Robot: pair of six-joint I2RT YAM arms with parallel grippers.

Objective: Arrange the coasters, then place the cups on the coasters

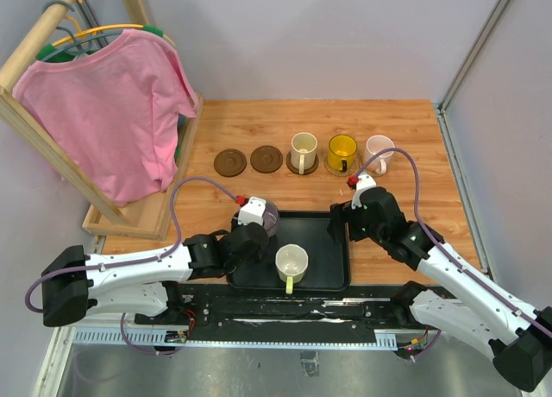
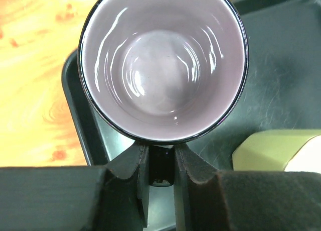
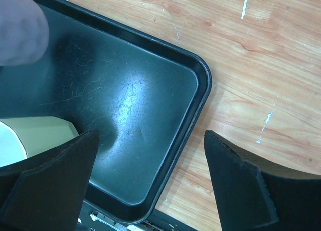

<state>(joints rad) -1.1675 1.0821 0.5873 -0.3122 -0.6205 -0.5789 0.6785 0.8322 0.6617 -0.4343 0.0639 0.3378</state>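
While the left end effector (image 2: 161, 158) is pinching the dark handle of the grey-lilac cup (image 2: 163, 65) between its almost closed fingers (image 2: 131, 173), this cup is being carried in the air over the upper left corner of the black tray (image 1: 323, 250), as the top view is showing. The tray is lying on the wooden worktop (image 1: 414, 129) in the lower middle of that view, just above the arm bases. A white cup (image 1: 291, 261) with a yellowish handle is standing upright in the lower middle part of the tray, apart from the lilac one, with its handle pointing to the bottom of the frame. The right end effector (image 3: 150, 140) is hanging over the right edge of the tray with its fingers spread wide, and it is holding nothing. Only tray bottom and bare wood are showing between them. Higher in the top view a row is running across the worktop. Two dark brown coasters (image 1: 230, 161) are lying bare on the left, then the cream cup (image 1: 303, 151) and the amber cup (image 1: 342, 151) are each sitting on a coaster. The pale pink cup (image 1: 379, 146) is standing at the right end, and I cannot tell whether a coaster is lying under it. A pink shirt (image 1: 112, 112) is hanging on a wooden rack in the upper left of the frame.
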